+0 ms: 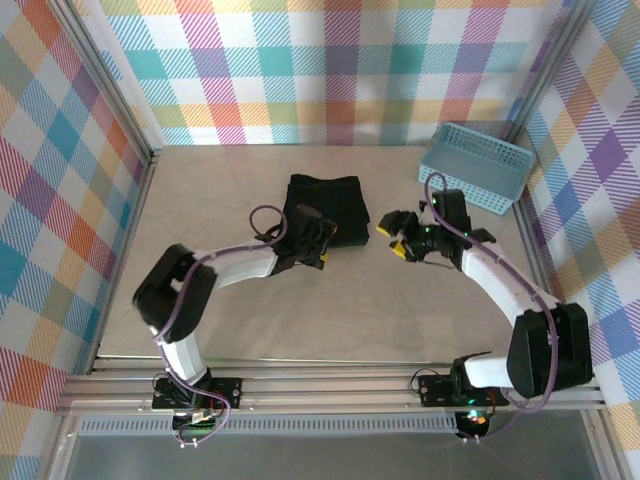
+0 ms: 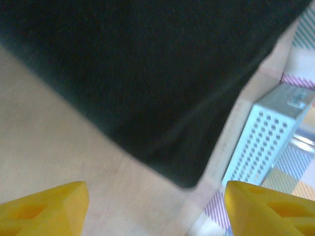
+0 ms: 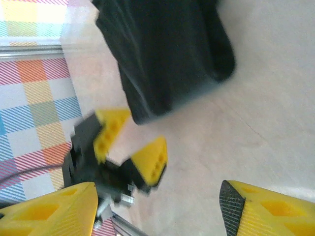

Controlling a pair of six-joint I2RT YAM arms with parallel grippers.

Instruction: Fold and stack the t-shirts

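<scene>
Yellow fingertips (image 2: 44,209) of the left gripper (image 2: 156,211) stand wide apart with nothing between them, so it is open and holds nothing. Just ahead of it lies the black t-shirt (image 1: 325,205), folded into a neat block, flat on the table (image 1: 250,320). The right gripper (image 1: 397,238) is open too, with empty space between its fingers. The t-shirt is just off to its left, close but not touching. Farther back and to the right of that gripper sits the light blue basket (image 1: 475,165), well apart from the t-shirt. I think the t-shirt is soft, light and floppy, so it would sag and come undone if lifted by one corner. A good place to hold looks like the two near corners, one for each gripper, pinching all the layers at once and keeping them level.
</scene>
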